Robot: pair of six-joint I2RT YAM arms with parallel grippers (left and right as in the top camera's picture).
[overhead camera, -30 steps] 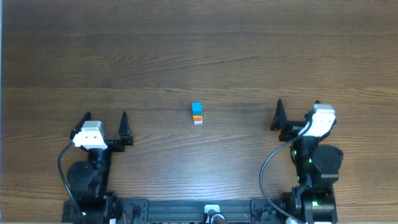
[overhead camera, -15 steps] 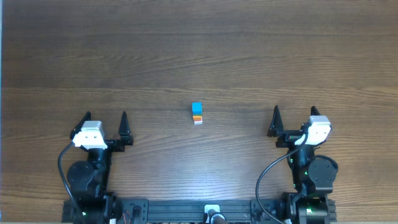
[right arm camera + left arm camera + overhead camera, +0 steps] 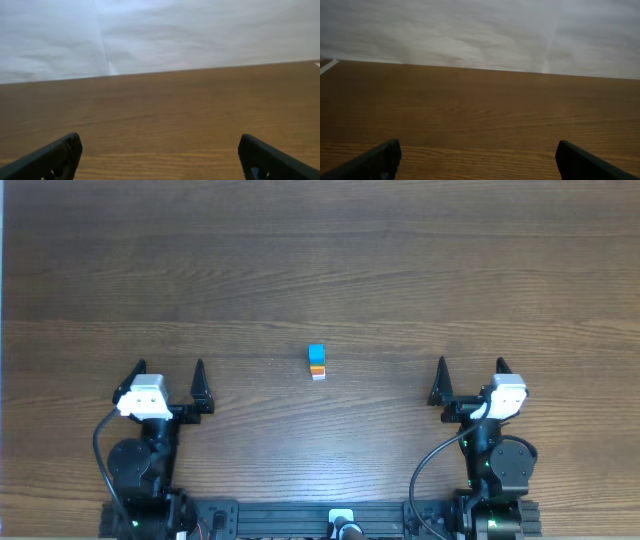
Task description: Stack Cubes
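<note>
Cubes (image 3: 317, 364) stand in one upright stack near the middle of your table (image 3: 320, 260). From above you see the blue cube (image 3: 317, 353) uppermost, a yellow cube directly under it, then the orange one, and a white cube (image 3: 318, 376) showing as a thin edge at the bottom, each touching the next. Your left end effector (image 3: 169, 366) sits well to the left of the stack, close to its own base, with its jaws spread wide and nothing between them. Your right end effector (image 3: 470, 364) sits well to the right of the stack, likewise spread wide and holding nothing. The stack lies between the two, apart from both, and roughly level with their fingertips in the top view. In the left wrist view the dark fingers (image 3: 376, 160) frame only bare wood grain, with a pale wall (image 3: 480, 30) beyond the table's far edge. The right wrist view gives you the same: fingers (image 3: 55, 156) far apart over bare wood, pale wall behind.
</note>
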